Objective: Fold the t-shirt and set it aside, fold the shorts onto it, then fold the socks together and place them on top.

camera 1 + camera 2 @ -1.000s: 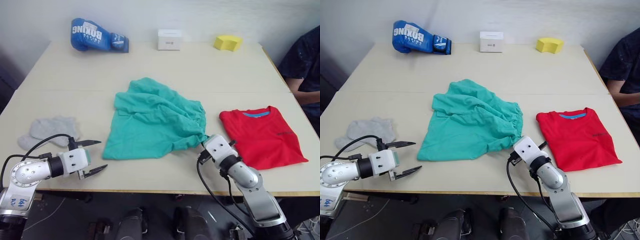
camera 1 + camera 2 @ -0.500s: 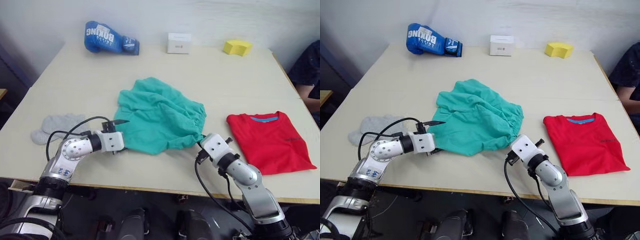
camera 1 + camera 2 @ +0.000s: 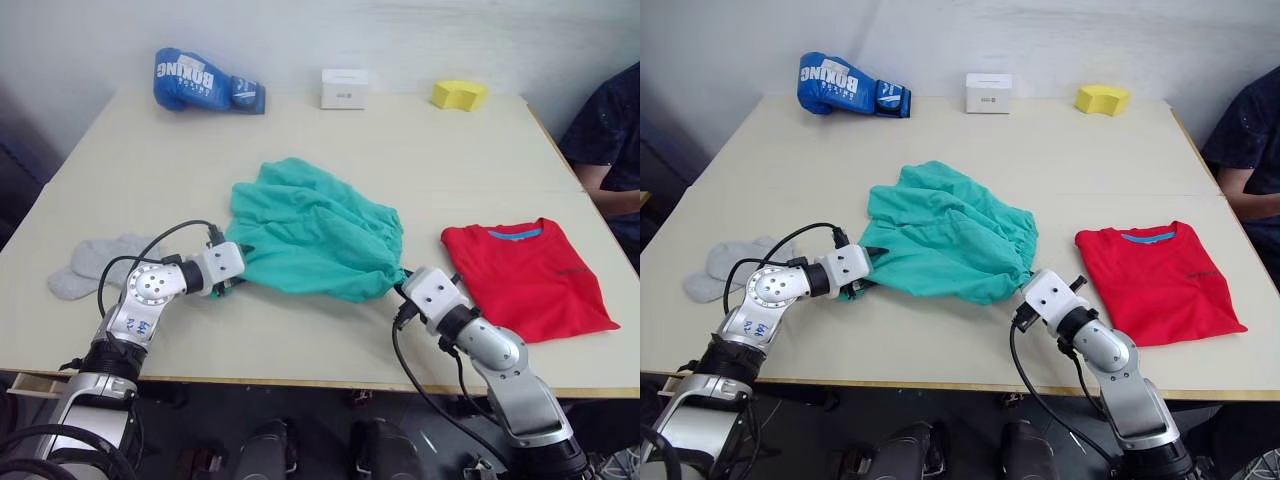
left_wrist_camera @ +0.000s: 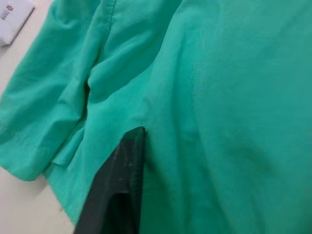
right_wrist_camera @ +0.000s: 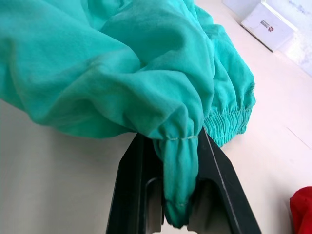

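Grey knit socks (image 3: 92,268) lie near the left edge of the bench (image 3: 400,140), toward its front, close beside the left arm. Just to their right the left gripper (image 3: 862,268) reaches in at the left hem of the shorts (image 3: 310,240). In the left wrist view one black finger (image 4: 119,187) shows on top of the teal cloth; the other finger is hidden under the fabric, so I cannot tell whether these fingers have closed on the cloth or merely lie against it.

The shorts sit in the middle of the bench, bunched and rumpled, pulled into a rough wedge between the two arms. Their gathered elastic waistband (image 5: 229,124) curves along the right side.

At the right end of the shorts the right gripper (image 3: 408,278) grips a corner of the fabric. The right wrist view shows its two black fingers (image 5: 134,195) narrowly parted with a fold of teal cloth pinched between them, the rest of the garment swelling up beyond.

Further right, the red t-shirt (image 3: 528,275) lies folded into a flat rectangle near the right edge, neck toward the back, close to the right gripper.

Along the back edge stand a blue boxing glove (image 3: 200,80) at the left, a small white box (image 3: 343,88) in the middle and a yellow sponge (image 3: 458,94) toward the right. A person's dark sleeve (image 3: 610,130) shows past the right edge.
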